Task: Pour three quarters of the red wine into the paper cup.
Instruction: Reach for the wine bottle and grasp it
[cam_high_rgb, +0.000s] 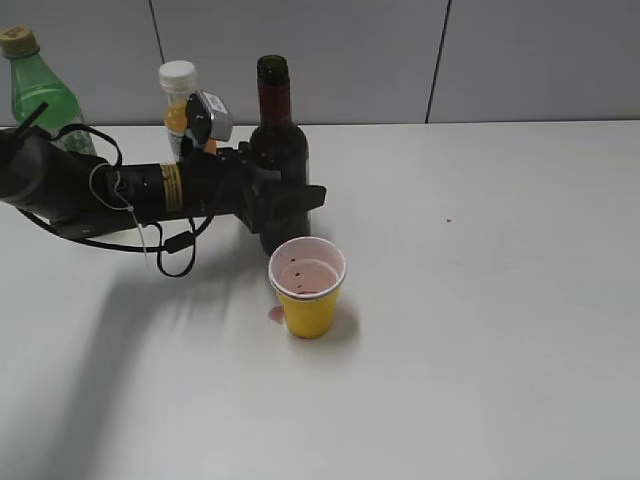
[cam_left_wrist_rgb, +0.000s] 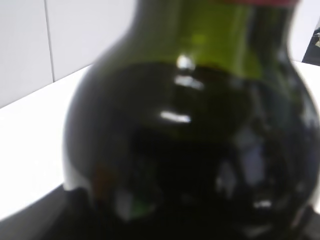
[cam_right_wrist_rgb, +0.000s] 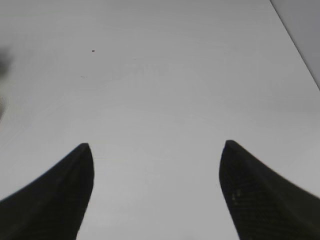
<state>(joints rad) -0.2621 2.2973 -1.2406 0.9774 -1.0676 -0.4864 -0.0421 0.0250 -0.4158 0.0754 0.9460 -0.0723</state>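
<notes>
Right now the white bench (cam_high_rgb: 500, 330) is carrying everything. Standing upright on it, the dark bottle (cam_high_rgb: 277, 150) is holding the red wine (cam_left_wrist_rgb: 200, 165), with the left tool (cam_high_rgb: 285, 205) starting to close around its body. Just in front, the paper cup (cam_high_rgb: 307, 287) is sitting upright. Elsewhere, the right tool (cam_right_wrist_rgb: 156, 155) is hanging spread wide, holding nothing.

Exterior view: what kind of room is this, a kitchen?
Probably a lab or test room, not a kitchen: a bare white table, plain grey wall panels, and a cabled robot arm at a wine bottle.
</notes>
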